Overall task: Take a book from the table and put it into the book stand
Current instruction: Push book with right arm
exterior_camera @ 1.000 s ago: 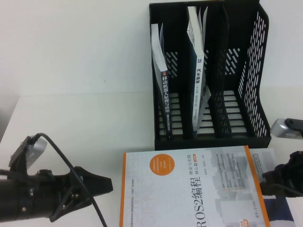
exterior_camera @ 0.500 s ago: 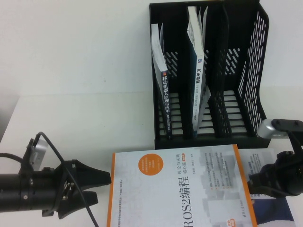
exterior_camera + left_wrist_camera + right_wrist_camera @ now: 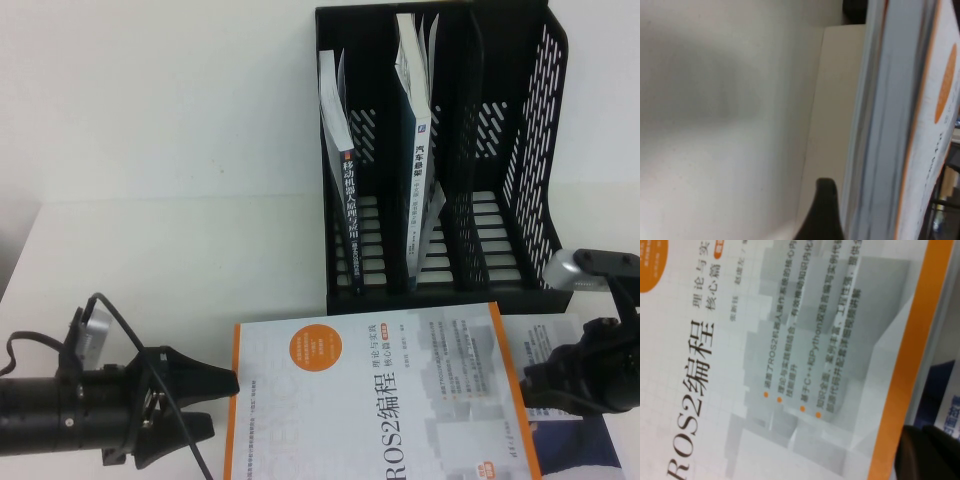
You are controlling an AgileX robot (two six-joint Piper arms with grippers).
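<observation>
ROS2 book: flat on another book, near edge, just in front of book stand. Stand's right slots free. Left gripper: released, fingers spread at book's left edge. Right gripper: at right edge, closed, empty.

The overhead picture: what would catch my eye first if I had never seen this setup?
Probably the big white book with the orange border, lying flat at the table's near edge. A dark arm flanks it on each side, the left tool at its left edge and the right tool at its right edge. Behind it stands a black book stand holding two upright books.
</observation>
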